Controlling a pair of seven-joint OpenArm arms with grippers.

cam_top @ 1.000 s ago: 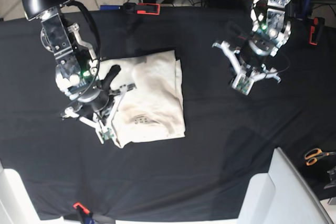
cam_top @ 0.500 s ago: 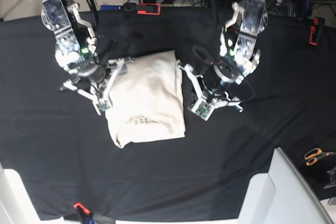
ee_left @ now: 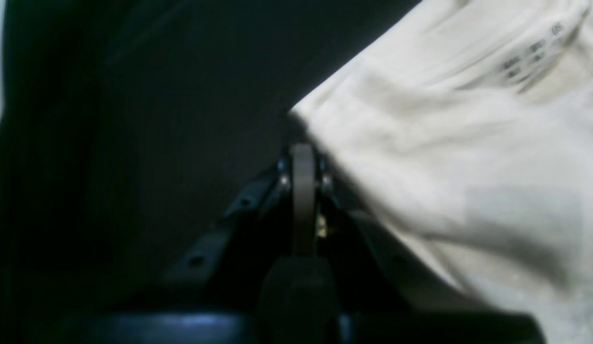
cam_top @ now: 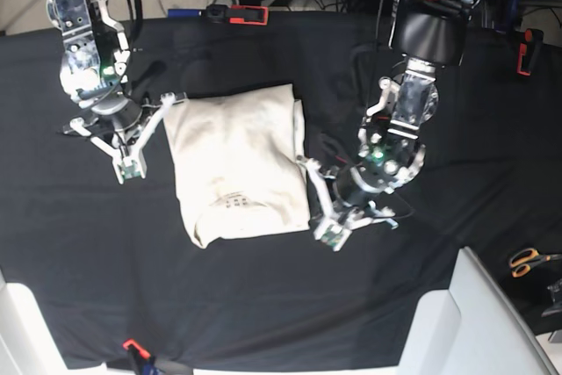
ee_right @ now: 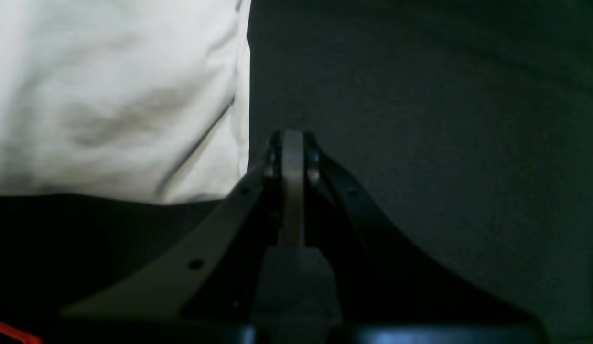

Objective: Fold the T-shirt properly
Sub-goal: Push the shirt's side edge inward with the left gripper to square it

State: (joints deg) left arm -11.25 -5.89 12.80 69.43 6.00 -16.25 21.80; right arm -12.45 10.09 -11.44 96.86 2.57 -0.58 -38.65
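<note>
Black tablecloth; cream folded T-shirt between closed, empty left hand and right hand

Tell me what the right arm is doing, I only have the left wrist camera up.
Observer: The right gripper is shut and empty, over the black tablecloth, just beside the T-shirt edge.
Operator: What shape is the shirt in overall?
Observer: In the base view it lies as one compact, roughly rectangular bundle, no sleeves sticking out.
Operator: Where on it is my gripper?
Observer: The left gripper is at the bundle's lower right corner in the base view, opposite side from the right arm.
</note>
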